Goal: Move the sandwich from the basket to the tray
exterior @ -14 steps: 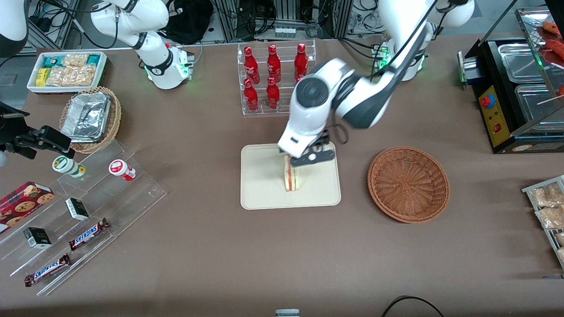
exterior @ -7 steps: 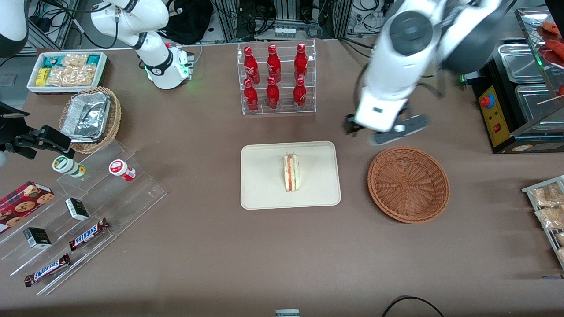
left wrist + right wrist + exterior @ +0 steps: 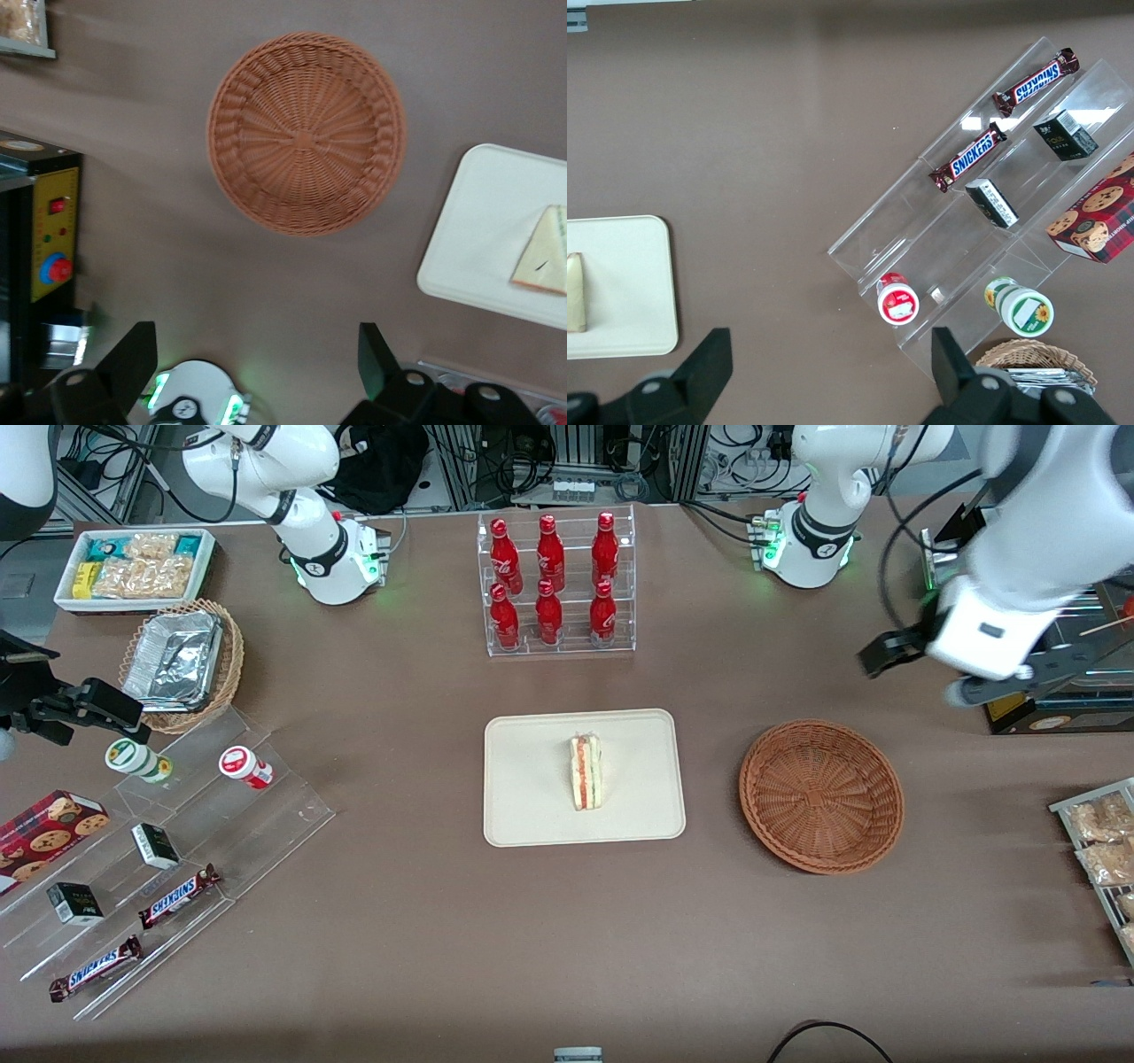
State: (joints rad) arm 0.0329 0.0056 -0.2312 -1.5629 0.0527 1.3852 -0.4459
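- One sandwich [image 3: 586, 771] is all this job concerns, and it already lies on the tray [image 3: 523, 797], cut edge up, near the tray's middle on the bench [image 3: 425, 921].
- Farther from the front camera than the tray stands a clear rack of red bottles [image 3: 554, 580], well apart from the sandwich and playing no part here.
- Toward my working arm's end of the bench sits the basket [image 3: 820, 794], beside the tray but not touching it, and its woven floor shows nothing inside in either the front view or my wrist view.
- My tool [image 3: 961, 677] hangs in the air near the black appliance [image 3: 1010, 646], well apart from both basket and tray, fingers spread wide and holding nothing; my wrist view shows the two fingers [image 3: 133, 354] far apart with a white, green-lit arm base on the bench between them.
- Judging by this layout, the transfer is done: sandwich out of the basket, resting flat inside the tray's rim.
- Nothing seems left for me except settling the arm clear of the work area.
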